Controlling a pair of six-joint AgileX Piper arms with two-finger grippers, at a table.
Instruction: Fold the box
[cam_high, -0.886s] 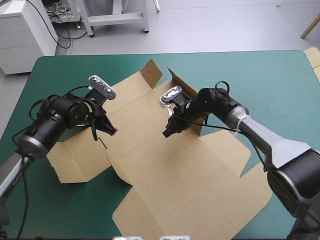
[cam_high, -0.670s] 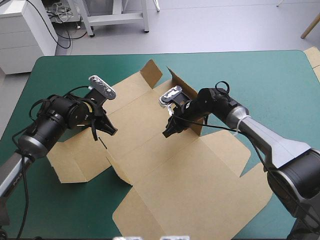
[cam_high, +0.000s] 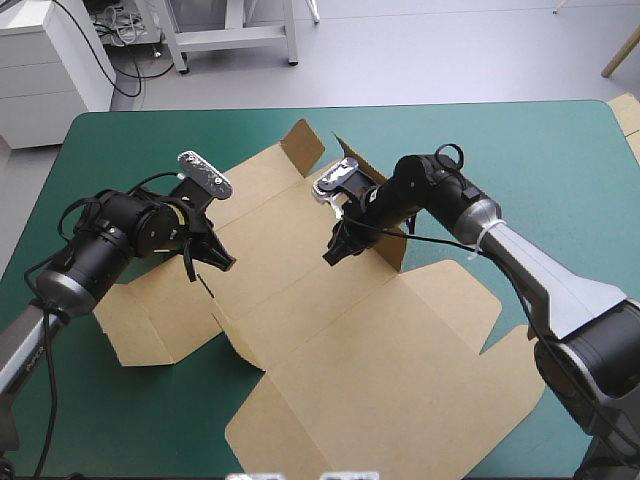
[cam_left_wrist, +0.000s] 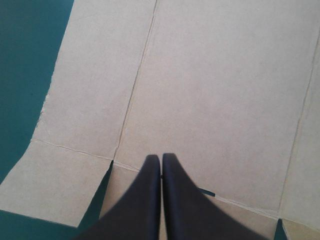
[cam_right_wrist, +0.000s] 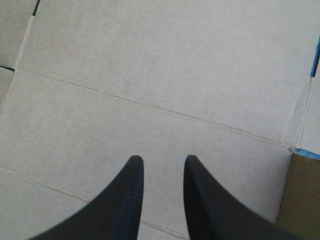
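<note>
The box (cam_high: 350, 350) is matt brown board on a smooth, matt teal-green cover (cam_high: 540, 170).

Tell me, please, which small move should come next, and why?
Probably the right pincer, open over the mostly flat box, should keep rising and move over the raised wall beside it. The left pincer is shut, so it cannot grasp yet.

I see high cam: above-behind, looking down over whole worktop (cam_high: 560, 150) | wrist cams: close, facing down onto box (cam_high: 330, 330) panels, shared with high.
</note>
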